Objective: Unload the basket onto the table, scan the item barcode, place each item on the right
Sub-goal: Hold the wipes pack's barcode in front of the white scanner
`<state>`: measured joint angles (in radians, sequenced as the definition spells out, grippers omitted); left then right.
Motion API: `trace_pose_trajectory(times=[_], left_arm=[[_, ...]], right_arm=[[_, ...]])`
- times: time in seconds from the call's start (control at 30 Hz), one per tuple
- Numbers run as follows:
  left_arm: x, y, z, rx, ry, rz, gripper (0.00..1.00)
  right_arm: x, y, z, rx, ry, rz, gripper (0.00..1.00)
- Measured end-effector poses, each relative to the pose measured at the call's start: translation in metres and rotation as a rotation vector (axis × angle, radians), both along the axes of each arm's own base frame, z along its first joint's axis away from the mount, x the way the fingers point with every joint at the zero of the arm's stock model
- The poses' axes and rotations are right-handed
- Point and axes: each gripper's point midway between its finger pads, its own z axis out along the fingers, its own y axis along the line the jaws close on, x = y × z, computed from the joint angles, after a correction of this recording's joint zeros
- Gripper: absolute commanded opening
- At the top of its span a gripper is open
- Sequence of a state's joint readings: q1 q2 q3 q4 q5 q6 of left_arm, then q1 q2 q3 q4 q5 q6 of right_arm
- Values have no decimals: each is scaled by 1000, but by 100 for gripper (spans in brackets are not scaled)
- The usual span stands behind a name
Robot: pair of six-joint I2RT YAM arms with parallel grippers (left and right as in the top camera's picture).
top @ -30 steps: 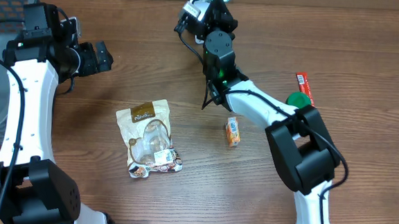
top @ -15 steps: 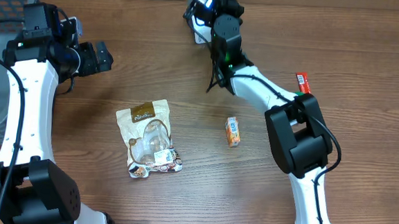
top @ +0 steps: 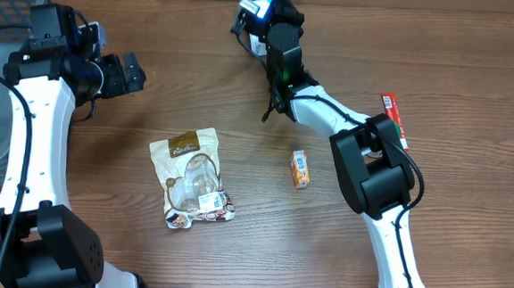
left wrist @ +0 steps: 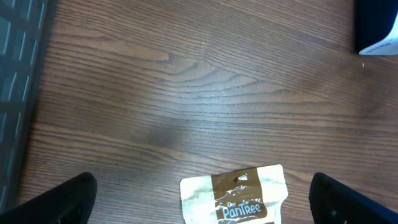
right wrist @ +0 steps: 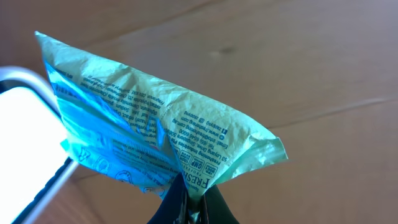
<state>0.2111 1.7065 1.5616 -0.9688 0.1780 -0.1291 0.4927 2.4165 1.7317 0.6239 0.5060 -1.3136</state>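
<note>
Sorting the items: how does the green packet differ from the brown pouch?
The green packet is pinched in the shut right gripper; the brown pouch lies flat on the table, untouched. The packet is crumpled green film; the pouch is cream and brown. Both are printed soft packs.

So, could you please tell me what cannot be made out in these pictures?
- Right wrist: the teal packet shows no barcode on this side, and its fine print is too small to read.
- Overhead: the teal packet is cut off by the top edge and partly covered by the right arm.
- Left wrist: the Pantree bag is cut off by the bottom edge.
- Overhead: the orange box has print too small to read.
</note>
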Motion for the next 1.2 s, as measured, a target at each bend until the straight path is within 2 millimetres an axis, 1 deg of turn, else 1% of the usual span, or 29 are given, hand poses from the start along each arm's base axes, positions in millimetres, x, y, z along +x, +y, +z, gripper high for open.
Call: trace_pose_trajectory(times=[0.1, 0.4, 0.53, 0.67, 0.9, 1.2], left_arm=[[0, 0, 0, 0, 0, 0, 100], [0, 0, 0, 0, 0, 0, 100], [0, 0, 0, 0, 0, 0, 100], [0, 0, 0, 0, 0, 0, 99], [0, 0, 0, 0, 0, 0, 100], [0, 0, 0, 0, 0, 0, 100]], right_arm=[[1, -1, -9, -14, 15, -7, 4], [1, -9, -13, -54, 25, -52, 4], [-1, -7, -15, -84, 31, -56, 4], [-4, -1, -16, -99, 36, -54, 4], [-14, 10, -38, -167, 132, -66, 4], [-16, 6, -40, -173, 139, -106, 4]])
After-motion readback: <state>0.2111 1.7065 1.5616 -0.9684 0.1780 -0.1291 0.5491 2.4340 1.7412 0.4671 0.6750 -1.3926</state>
